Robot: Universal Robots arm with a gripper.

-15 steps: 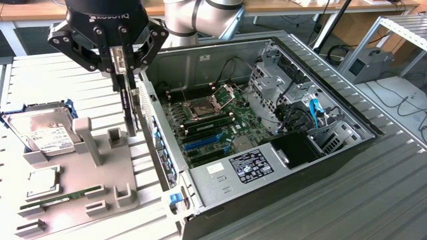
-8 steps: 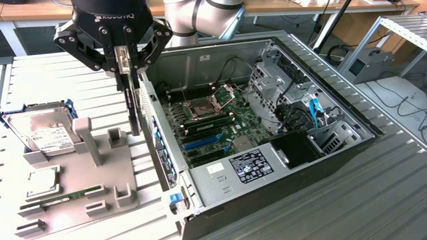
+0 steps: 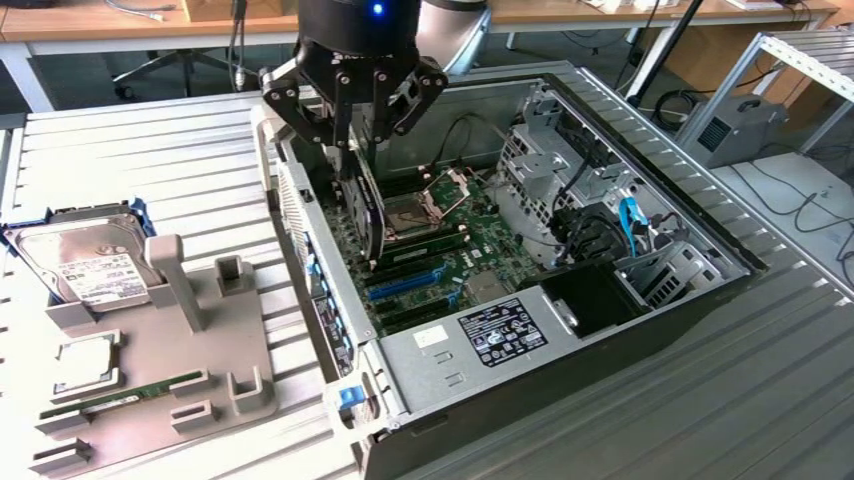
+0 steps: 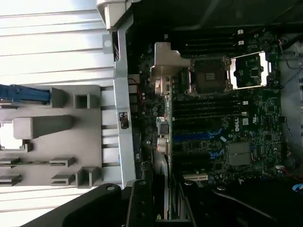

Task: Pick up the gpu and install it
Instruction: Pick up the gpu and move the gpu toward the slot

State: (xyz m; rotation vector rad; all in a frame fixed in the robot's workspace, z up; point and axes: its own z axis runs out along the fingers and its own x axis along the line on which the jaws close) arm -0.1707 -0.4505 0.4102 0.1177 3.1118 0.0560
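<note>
1. Dark gpu (image 3: 362, 205) hangs edge-down from the gripper (image 3: 358, 142), jaws closed on its upper edge.
2. It is inside the open case (image 3: 601, 350), beside the slotted wall. The blue slots (image 3: 400, 285) lie below it, further along that wall.
3. The card's lower edge is hidden, and its long axis probably runs along the wall.

Ribbed metal table (image 3: 147, 150): open PC case (image 3: 601, 385), grey parts holder (image 3: 147, 405).
</note>
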